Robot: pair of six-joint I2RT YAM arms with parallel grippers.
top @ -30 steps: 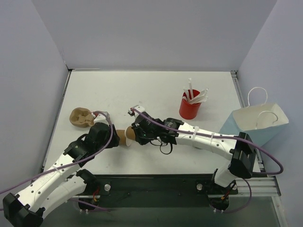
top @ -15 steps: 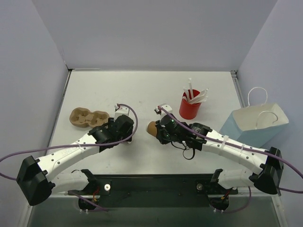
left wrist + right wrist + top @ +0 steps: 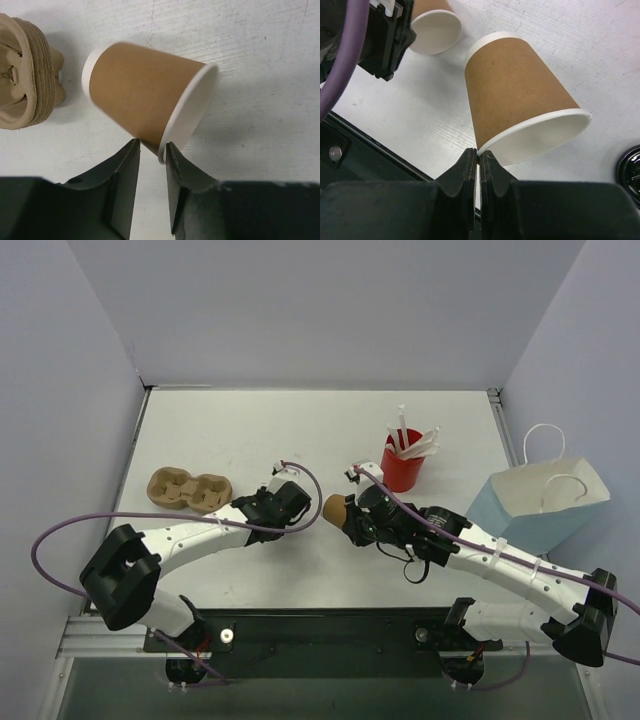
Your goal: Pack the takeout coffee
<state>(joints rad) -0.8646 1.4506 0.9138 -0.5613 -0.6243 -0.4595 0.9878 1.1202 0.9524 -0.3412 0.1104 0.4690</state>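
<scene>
R pincer (image 3: 477,154) is pressed together on the rim of a tan cup (image 3: 520,90), held on its side over mid-counter. L pincer (image 3: 152,146) sits astride the rim of a second tan cup (image 3: 140,95) just left of it; I can't tell if it's clamped. White scuffed counter (image 3: 250,430), pale walls. Red straw cup (image 3: 402,472) and blue bag (image 3: 545,505) are to the right, pulp tray (image 3: 188,490) to the left. Both cups are kraft brown w/ white rims, open-mouthed.

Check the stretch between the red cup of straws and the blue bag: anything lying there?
Nothing; the top view shows only bare table between the red cup of straws and the blue bag.
</scene>
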